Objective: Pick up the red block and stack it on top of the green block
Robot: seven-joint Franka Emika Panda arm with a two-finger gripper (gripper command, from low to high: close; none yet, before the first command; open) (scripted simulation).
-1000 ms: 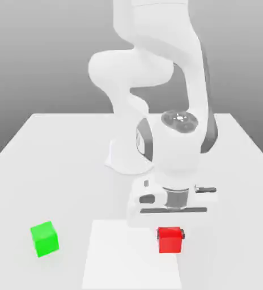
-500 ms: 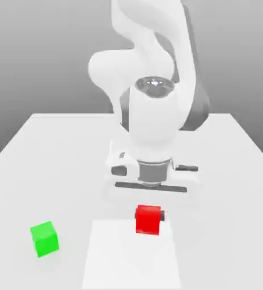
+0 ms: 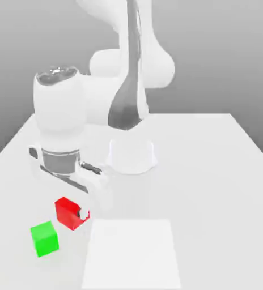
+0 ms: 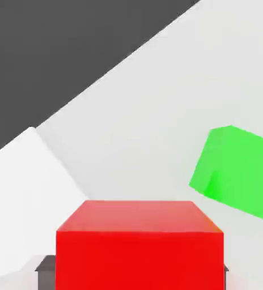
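Note:
The red block (image 3: 67, 212) hangs above the table, held between the fingers of my gripper (image 3: 71, 213), which is shut on it. It sits just up and to the exterior view's right of the green block (image 3: 45, 238), which rests on the table near the front left. In the hand view the red block (image 4: 139, 243) is close between the dark fingertips (image 4: 45, 271), with the green block (image 4: 237, 171) off to one side below.
A white square mat (image 3: 132, 255) lies on the table at the front centre. The robot's base (image 3: 131, 156) stands behind it. The table's left edge (image 3: 9, 141) runs well to the left of the green block.
My arm has swung from the exterior view's right to its left, carrying the red block off the white mat and up over to beside the green block. The green block has stayed put.

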